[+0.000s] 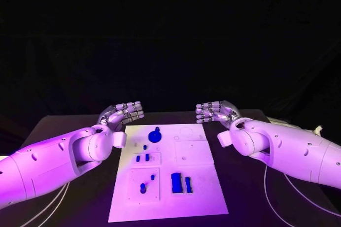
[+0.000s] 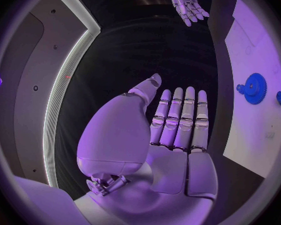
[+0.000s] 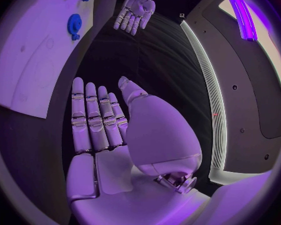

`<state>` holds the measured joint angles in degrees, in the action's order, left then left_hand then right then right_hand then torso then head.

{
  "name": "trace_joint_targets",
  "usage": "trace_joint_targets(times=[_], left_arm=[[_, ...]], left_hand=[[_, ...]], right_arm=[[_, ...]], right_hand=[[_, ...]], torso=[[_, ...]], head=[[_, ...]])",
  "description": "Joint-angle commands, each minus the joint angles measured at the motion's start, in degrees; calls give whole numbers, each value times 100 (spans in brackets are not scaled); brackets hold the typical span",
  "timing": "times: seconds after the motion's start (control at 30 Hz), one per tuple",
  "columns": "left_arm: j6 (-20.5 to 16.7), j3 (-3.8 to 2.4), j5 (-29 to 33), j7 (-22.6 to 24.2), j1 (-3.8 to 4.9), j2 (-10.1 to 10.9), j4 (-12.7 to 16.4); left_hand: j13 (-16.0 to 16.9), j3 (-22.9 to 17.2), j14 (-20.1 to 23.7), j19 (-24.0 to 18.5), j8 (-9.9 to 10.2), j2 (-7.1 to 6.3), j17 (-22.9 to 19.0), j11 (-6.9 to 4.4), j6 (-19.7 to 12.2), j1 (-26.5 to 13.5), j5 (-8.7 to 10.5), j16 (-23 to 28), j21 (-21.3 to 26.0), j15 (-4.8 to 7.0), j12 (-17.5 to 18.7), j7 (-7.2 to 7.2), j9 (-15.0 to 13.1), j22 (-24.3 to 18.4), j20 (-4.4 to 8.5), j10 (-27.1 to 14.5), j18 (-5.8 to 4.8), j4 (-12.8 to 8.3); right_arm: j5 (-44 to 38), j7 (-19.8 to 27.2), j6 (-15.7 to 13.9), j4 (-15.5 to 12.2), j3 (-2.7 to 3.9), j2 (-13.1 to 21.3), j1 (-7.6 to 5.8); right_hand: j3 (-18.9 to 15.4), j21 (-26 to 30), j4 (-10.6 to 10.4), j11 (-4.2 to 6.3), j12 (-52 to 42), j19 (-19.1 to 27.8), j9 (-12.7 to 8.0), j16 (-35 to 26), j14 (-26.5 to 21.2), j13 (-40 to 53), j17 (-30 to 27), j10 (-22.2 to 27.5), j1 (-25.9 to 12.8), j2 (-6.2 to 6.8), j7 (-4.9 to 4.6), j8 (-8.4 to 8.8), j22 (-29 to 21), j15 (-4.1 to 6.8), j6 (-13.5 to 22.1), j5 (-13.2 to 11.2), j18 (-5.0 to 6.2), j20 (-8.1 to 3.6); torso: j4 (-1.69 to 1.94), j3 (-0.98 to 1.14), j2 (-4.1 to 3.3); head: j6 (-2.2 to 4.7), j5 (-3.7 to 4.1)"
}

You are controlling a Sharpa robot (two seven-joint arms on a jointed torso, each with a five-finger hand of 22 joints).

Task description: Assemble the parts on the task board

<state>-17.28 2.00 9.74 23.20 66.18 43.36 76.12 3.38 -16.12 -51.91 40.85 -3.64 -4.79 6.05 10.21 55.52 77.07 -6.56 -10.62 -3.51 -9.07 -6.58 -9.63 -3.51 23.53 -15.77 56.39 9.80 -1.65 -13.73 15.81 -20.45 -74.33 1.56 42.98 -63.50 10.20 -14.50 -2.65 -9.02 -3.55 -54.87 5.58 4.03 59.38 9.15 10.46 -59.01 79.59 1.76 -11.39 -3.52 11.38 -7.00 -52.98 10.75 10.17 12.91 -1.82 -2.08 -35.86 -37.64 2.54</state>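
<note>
Left silver many-fingered hand [image 1: 122, 113]: nothing held, fingers straight and side by side, thumb apart, raised over the tabletop just off the board's far-left corner. In the left wrist view the same hand [image 2: 168, 130] is seen palm-flat, fingers extended together.

Right silver many-fingered hand [image 1: 215, 111]: nothing held, fingers extended, raised just off the board's far-right corner. Same flat pose is seen in the right wrist view [image 3: 100, 122]. Both hands are level with each other, well apart, neither touching the board.

One white rectangular task board [image 1: 199, 197] is laid flat mid-table, long side running away from the robot, between the two white arms.

Parts counted on it in the head view:
- one round blue gear [image 1: 155, 136] at the far end, left of centre; also seen in the left wrist view [image 2: 255, 88] with a small blue piece touching its edge
- one tiny blue peg [image 1: 145, 147] just nearer than the gear
- two short blue pieces [image 1: 143, 158] side by side in the middle-left recess
- two small blue pieces [image 1: 146, 183] in the near-left recess; exact shape cannot be told
- two upright blue rectangular blocks [image 1: 180, 182] near-centre, side by side, left one wider

Nothing lies between hands and board. The black tabletop [image 1: 71, 123] is seen around the board; thin white cables [image 1: 284, 192] run along it beneath the right arm.
</note>
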Motion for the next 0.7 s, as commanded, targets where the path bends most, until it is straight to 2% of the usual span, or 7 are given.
trace_joint_targets(times=[0.03,0.17,0.2,0.37,0.4,0.67,0.7], left_arm=[[-12,-3,-27,-8,0,14,42],[-218,-19,-99,43,-46,23,145],[-297,-24,-127,63,-64,26,185],[-874,-67,-332,207,-194,52,475],[-1020,-77,-384,244,-227,59,548],[-2244,-167,-818,550,-503,114,1163],[-2338,-174,-852,573,-524,118,1210]], left_hand=[[-338,526,1677,-1325,364,479,-199,-326,-1793,-2494,218,351,351,293,218,310,351,-767,507,-1821,-294,165],[-338,684,2183,-1722,364,479,-605,-422,-2336,-3252,656,456,351,381,658,405,351,-999,662,-2367,-357,165],[-338,724,2308,-1821,364,479,-605,-446,-2468,-3437,656,482,351,403,658,428,351,-1055,700,-2501,-358,165],[-338,877,2812,-2218,364,479,-605,-552,-3007,-4183,656,586,351,491,658,523,351,-1281,853,-3052,-421,165],[-338,905,2905,-2291,364,479,-605,-570,-3107,-4321,656,601,351,907,658,540,351,-1324,882,-3153,-467,165],[-338,1101,3544,-2794,364,479,-605,-1021,-3793,-5269,656,1062,351,907,658,963,351,-1612,1077,-3851,-542,165],[-338,1123,3610,-2844,364,479,-605,-1021,-3860,-5364,656,1062,351,907,658,963,351,-1641,1096,-3919,-542,165]], right_arm=[[-38,-24,-54,-50,-3,34,7],[87,103,-260,-185,-17,46,36],[136,151,-339,-237,-22,51,48],[488,506,-916,-614,-60,85,129],[578,597,-1064,-711,-70,94,150],[1219,1242,-2114,-1398,-139,156,298],[1261,1286,-2184,-1443,-144,160,308]], right_hand=[[-331,478,265,290,355,1781,-558,-403,-1926,-306,-347,1915,-2593,-176,371,352,-376,225,1720,-352,-305,-417],[-417,622,265,379,355,2320,-558,-403,-2507,-399,-451,2492,-3375,-176,483,352,-488,292,2239,-458,-401,-544],[-431,645,265,394,355,2406,-558,-403,-2600,-412,-468,2585,-3498,-176,501,352,-506,700,2322,-474,-400,-564],[-538,793,265,487,355,2976,-558,-403,-3217,-505,-574,3197,-4321,-176,619,352,-623,700,2872,-586,-464,-698],[-562,821,265,902,355,3079,-558,-403,-3330,-915,-595,3309,-4471,-176,640,352,-644,700,2971,-605,-497,-724],[-1020,999,265,902,355,3754,-558,-403,-4063,-915,-1046,4035,-5448,-176,1139,352,-1138,700,3626,-1075,-587,-882],[-1020,1013,265,902,355,3821,-558,-403,-4134,-915,-1046,4109,-5546,-176,1139,352,-1138,700,3691,-1075,-586,-1291]], torso=[[2,4,4],[42,49,107],[57,67,147],[144,165,371],[156,179,401],[182,208,468],[182,208,468]], head=[[-19,-1],[58,-57],[87,-79],[254,-201],[276,-217],[326,-254],[326,-254]])
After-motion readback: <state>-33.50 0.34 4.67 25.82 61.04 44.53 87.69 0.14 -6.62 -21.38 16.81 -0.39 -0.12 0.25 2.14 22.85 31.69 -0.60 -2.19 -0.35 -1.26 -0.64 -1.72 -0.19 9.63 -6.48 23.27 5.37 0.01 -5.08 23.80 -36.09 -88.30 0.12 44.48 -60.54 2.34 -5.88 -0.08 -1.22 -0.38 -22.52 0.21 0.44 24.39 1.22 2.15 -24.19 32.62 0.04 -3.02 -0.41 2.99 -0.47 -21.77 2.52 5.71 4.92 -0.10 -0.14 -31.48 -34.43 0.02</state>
